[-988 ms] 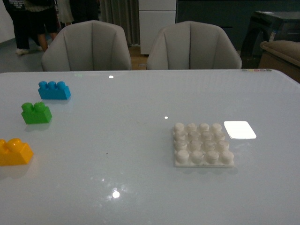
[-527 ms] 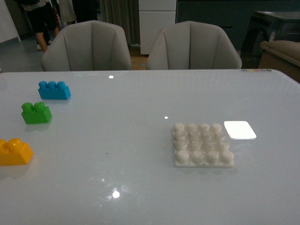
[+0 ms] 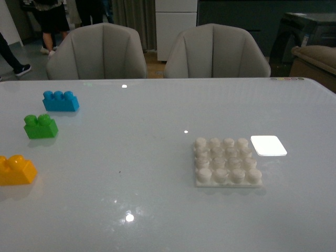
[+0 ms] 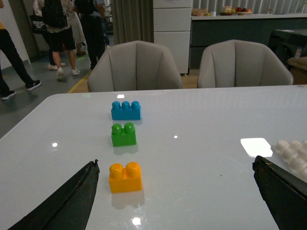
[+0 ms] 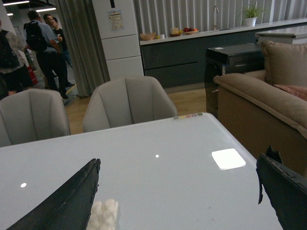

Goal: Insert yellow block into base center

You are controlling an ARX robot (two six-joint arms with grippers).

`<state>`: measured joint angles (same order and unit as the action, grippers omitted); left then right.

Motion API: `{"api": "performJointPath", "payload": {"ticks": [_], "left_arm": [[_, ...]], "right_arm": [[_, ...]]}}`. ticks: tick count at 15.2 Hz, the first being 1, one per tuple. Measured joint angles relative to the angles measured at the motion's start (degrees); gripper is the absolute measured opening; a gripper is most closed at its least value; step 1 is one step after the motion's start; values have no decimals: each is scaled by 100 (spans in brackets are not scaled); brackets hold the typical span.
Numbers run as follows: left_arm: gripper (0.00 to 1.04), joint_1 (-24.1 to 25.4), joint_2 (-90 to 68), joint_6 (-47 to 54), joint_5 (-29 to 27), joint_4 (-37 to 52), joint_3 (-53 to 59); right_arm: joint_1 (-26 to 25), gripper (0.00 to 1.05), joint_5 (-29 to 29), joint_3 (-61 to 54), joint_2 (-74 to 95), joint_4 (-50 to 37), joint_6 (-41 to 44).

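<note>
Table: blue brick and green brick, near but apart. Flat white square, possibly a light patch. Two grey chairs behind.

The table had a smooth, glossy top that mirrored small lights. On it the base looked like white plastic, duller than the table, its studs softly matt. Just beside the base, the flat white patch looked perfectly smooth. Well apart from the base, the yellow block, the green brick and the blue brick were smooth plastic with a slight sheen. Beyond the base, the chairs wore matt grey upholstery.
</note>
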<state>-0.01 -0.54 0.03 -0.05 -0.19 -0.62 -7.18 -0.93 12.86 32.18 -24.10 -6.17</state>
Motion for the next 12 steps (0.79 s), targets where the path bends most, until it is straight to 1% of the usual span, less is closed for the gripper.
{"api": "performJointPath", "payload": {"ticks": [2,3,4,5,8,10,12], "left_arm": [[98,0,0,0,2,0,0],[98,0,0,0,2,2,0],[98,0,0,0,2,0,0],[98,0,0,0,2,0,0],[98,0,0,0,2,0,0],[98,0,0,0,2,0,0],[98,0,0,0,2,0,0]], "right_arm": [[-2,98,-37,627,1392,-745,0],[0,98,-52,1123,2184,-887,2],[2,98,-81,1641,2948,-828,0],[17,98,-85,2055,3582,-695,2],[297,98,-52,3958,6373,444,-28],[538,98,-120,4575,7320,861,-44],[817,98,-173,4848,7997,1152,-72]]}}
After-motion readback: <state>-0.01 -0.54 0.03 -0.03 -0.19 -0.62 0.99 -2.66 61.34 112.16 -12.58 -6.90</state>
